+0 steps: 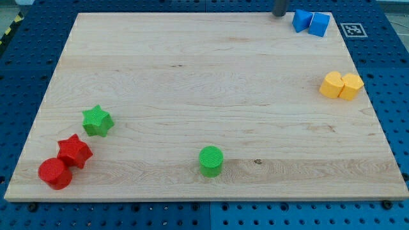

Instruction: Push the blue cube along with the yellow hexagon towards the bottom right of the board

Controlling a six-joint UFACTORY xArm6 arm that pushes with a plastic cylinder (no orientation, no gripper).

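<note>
at the view's bottom left sit a red cylinder [55, 174], red star [75, 151] and green star [97, 121], with a green cylinder [211, 160] bottom centre. my tip [279, 14], a bare rod with no fingers, stands just left of the blue triangle [319, 24] at the top right. the yellow hexagon [332, 84] lies below it near the right edge.

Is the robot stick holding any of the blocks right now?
No, nothing is held. My tip only pushes; it sits at the view's top, just left of the blue blocks, with a small gap, not touching them.
</note>
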